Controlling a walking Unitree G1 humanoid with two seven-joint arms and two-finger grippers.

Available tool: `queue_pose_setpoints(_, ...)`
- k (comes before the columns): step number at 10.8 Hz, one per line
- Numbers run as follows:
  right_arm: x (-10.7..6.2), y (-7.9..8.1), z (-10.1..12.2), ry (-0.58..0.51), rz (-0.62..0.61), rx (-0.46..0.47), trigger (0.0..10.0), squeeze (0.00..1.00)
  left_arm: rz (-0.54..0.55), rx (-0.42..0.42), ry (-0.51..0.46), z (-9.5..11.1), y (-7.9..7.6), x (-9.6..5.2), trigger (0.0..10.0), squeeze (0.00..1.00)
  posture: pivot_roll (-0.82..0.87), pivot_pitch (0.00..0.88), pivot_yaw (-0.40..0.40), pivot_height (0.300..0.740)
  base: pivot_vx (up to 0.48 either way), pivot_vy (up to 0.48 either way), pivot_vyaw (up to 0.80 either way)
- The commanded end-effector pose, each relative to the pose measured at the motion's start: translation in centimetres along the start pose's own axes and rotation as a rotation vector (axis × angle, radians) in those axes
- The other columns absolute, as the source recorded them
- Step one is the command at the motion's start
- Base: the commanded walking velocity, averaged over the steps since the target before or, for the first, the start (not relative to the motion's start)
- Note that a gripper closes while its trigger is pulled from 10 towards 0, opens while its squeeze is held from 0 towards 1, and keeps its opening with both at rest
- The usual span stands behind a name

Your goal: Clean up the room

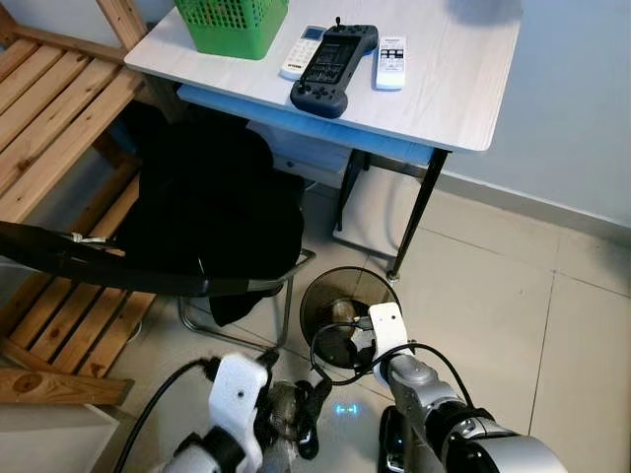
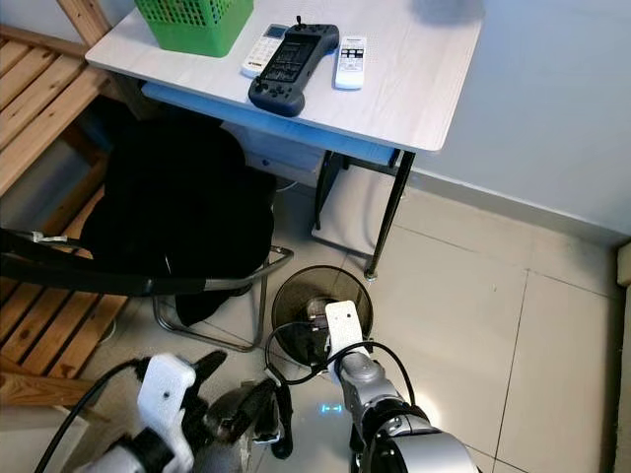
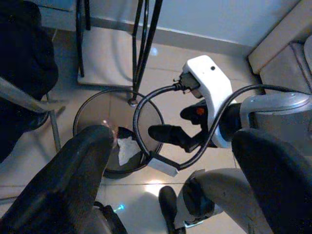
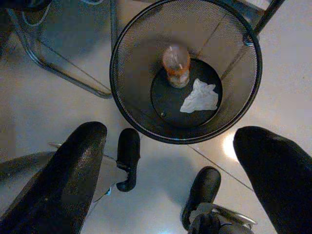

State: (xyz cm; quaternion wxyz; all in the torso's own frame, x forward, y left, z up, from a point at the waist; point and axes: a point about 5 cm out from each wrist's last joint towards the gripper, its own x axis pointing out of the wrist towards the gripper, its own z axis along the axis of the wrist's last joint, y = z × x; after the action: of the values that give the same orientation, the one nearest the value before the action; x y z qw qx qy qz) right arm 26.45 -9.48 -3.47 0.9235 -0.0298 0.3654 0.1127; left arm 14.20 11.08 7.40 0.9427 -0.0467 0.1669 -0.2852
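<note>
Tiled floor beside desk (image 1: 463, 89): wire bin (image 4: 185, 73) directly beneath right hand (image 4: 170, 161), fingers wide apart, empty; bottle (image 4: 176, 66) already inside.

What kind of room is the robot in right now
Probably a home room, perhaps a small study: a white desk holding remote controls, a chair draped in black clothing, and a mesh wastebasket on tiled floor.

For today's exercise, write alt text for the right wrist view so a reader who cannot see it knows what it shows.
A black mesh bin stands on a tiled floor, seen from above between the right gripper's two open black fingers. Inside it are a small bottle and a crumpled white tissue. Thin metal chair legs stand beside the bin.
</note>
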Motion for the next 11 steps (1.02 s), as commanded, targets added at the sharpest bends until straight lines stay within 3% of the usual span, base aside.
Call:
queue_pose_setpoints(1,-0.1,0.4,-0.6,0.008,0.011,-0.002,10.0,1.0,0.022,0.005,0.036,-0.8,0.4,-0.2,10.0,0.0,0.17,0.267,0.089,0.703,0.0,0.0,0.0)
queue_pose_setpoints(2,0.0,0.0,1.0,-0.078,0.019,-0.033,10.0,0.0,0.066,0.072,0.039,-0.6,2.0,0.4,10.0,0.0,0.14,0.217,0.084,0.703,0.0,0.0,0.0)
queue_pose_setpoints(3,0.0,-0.7,1.9,-0.132,-0.006,-0.067,10.0,0.0,0.109,0.104,0.043,-0.5,3.3,0.9,10.0,0.0,0.11,0.172,0.079,0.703,0.0,0.0,0.0)
queue_pose_setpoints(6,-1.0,-4.9,6.5,-0.398,-0.109,0.033,10.0,0.0,0.268,0.184,-0.028,1.1,7.5,2.1,10.0,0.0,0.0,0.0,0.054,0.703,0.0,0.0,0.0)
queue_pose_setpoints(8,-2.9,-7.4,9.8,-0.639,-0.161,0.049,10.0,0.0,0.419,0.19,-0.117,3.4,10.5,4.1,10.0,0.0,-0.04,0.0,0.025,0.703,0.0,0.0,0.0)
queue_pose_setpoints(9,-3.9,-7.7,10.4,-0.72,-0.174,0.05,10.0,0.0,0.469,0.182,-0.159,4.4,11.5,4.0,10.0,0.0,-0.06,0.0,0.013,0.703,0.0,0.0,0.0)
queue_pose_setpoints(11,-6.4,-7.5,8.8,-0.8,-0.15,0.029,10.0,0.0,0.522,0.144,-0.253,6.0,11.2,3.3,10.0,0.0,-0.04,0.0,-0.019,0.703,0.0,0.0,0.0)
